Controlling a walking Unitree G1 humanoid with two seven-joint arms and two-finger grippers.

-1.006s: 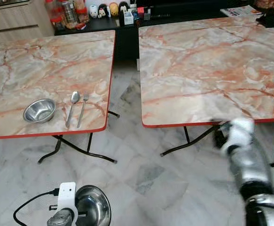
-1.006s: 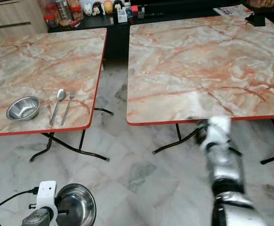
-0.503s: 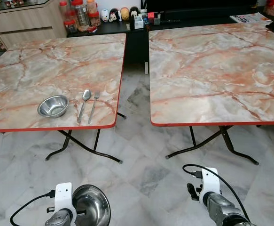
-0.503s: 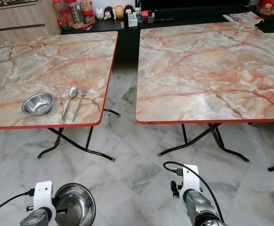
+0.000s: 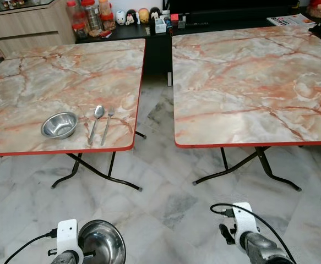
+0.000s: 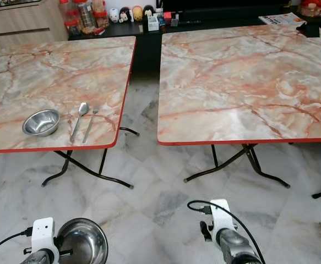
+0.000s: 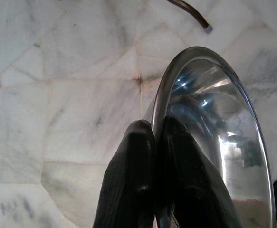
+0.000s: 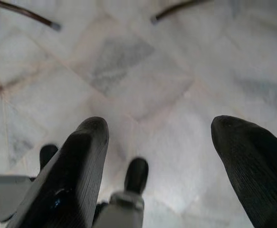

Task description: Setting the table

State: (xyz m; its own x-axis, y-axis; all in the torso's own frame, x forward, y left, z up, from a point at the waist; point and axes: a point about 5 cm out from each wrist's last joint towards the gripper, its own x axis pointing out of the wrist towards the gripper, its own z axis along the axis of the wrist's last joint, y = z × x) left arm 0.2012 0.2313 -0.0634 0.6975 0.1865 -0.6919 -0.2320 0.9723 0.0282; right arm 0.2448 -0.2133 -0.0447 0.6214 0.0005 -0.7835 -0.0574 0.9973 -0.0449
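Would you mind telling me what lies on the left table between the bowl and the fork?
A spoon lies between the bowl and the fork on the left table, seen in both eye views.

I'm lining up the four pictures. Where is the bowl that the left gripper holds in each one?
Left eye: held bowl at the bottom, left of centre, over the floor.
Right eye: bottom left.
Left wrist: its rim pinched between the black fingers.
Right wrist: not in it.
Shared landmark: the other bowl beside the spoon on the left table.
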